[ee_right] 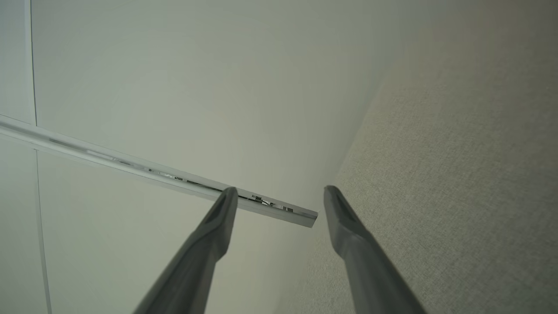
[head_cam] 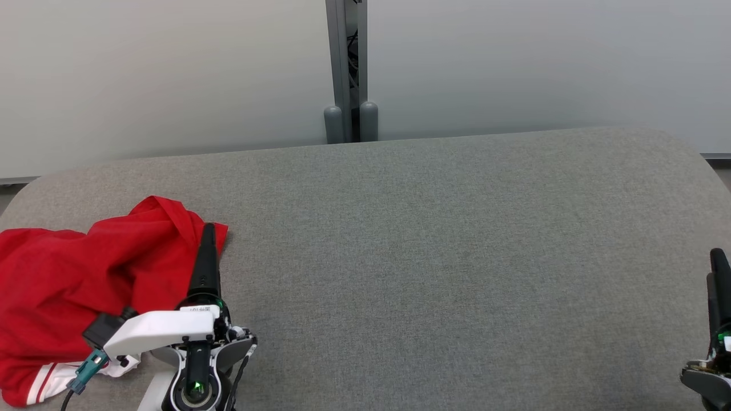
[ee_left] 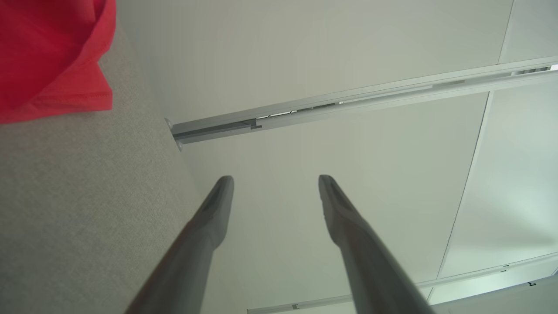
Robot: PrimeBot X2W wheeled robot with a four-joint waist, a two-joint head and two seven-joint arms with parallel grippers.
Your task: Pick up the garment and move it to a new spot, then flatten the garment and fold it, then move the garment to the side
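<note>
A crumpled red garment (head_cam: pixel 74 274) with a white striped trim (head_cam: pixel 45 383) lies at the left end of the grey fabric-covered table (head_cam: pixel 434 257). My left gripper (head_cam: pixel 207 231) hovers over the garment's right edge, turned on its side, fingers pointing away from me. In the left wrist view the left gripper (ee_left: pixel 275 179) is open and empty, and the garment (ee_left: pixel 48 52) sits at the upper left, apart from the fingers. My right gripper (head_cam: pixel 718 257) stands at the lower right edge, far from the garment. In the right wrist view the right gripper (ee_right: pixel 281 189) is open with nothing between its fingers.
Pale partition panels stand behind the table, joined by a grey post (head_cam: pixel 346 68). The table's far edge curves down at both ends. Bare grey surface stretches from the garment to the right gripper.
</note>
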